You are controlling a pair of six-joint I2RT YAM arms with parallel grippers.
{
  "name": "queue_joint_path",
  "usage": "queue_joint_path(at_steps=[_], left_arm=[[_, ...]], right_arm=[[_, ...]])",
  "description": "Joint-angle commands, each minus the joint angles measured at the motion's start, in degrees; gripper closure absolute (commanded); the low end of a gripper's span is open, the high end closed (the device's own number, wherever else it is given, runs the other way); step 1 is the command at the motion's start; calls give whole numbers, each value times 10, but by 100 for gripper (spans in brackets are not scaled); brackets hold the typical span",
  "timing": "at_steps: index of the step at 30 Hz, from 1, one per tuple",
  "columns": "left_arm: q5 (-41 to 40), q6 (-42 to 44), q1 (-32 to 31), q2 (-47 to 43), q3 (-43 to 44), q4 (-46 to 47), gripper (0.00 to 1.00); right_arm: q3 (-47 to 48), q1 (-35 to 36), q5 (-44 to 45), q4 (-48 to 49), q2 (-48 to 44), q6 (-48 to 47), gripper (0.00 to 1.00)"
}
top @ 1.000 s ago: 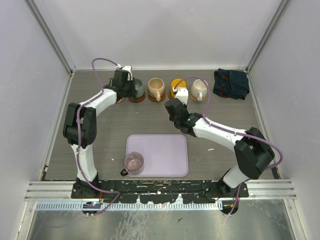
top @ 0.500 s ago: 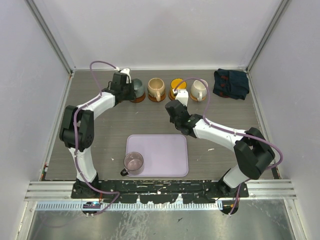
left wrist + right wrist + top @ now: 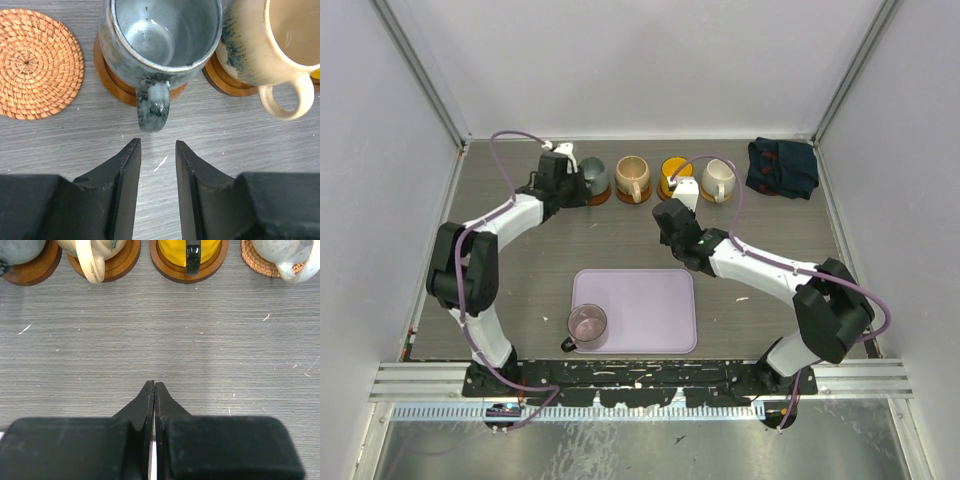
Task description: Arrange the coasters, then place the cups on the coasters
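Note:
My left gripper [image 3: 158, 145] is open and holds nothing; its tips stand just short of the handle of the grey-green cup [image 3: 160, 35], apart from it. That cup rests on a brown coaster [image 3: 107, 75]. To its left lies a bare woven coaster [image 3: 37, 62]. To its right the tan cup [image 3: 270, 45] sits on a dark coaster [image 3: 220, 80]. My right gripper [image 3: 154, 385] is shut and empty, well above bare table in front of the yellow cup [image 3: 189, 250] and the cream cup [image 3: 285, 255], each on a coaster. The purple cup [image 3: 587, 324] stands on the tray's near left corner.
The lavender tray [image 3: 650, 310] lies at the middle near the arm bases. A dark folded cloth [image 3: 782, 167] sits at the back right corner. Walls close the table in on the left, back and right.
My left gripper has drawn back from the grey-green cup, which stays on its coaster, and its jaws have widened slightly. The right arm has hardly moved.

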Motion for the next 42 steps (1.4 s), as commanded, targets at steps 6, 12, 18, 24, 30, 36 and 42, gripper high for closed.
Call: queue_joint_path(at_steps=[6,12,18,24,30,36,42], left_arm=[[3,-11,-2,-143,-74,48,60],[10,-17,-4,-249,-174,31,58],[23,-24,-30,-373,-270,3,57],[15,-26,-56,-488,-328,-56,58],[24,-38,-72,-559,-342,-137,59],[62,-60,-83,-593,-352,-183,52],[73,-74,-92,-615,-361,-223,47]], right_arm=[[32,-5,7,31,-5,-11,99],[90,-42,-61,48,56,-26,99],[174,-64,-100,43,128,-50,99],[250,-75,-124,20,206,-66,99],[282,-79,-127,18,251,-69,99],[300,-80,-120,15,276,-73,99],[322,-82,-114,10,302,-77,99]])
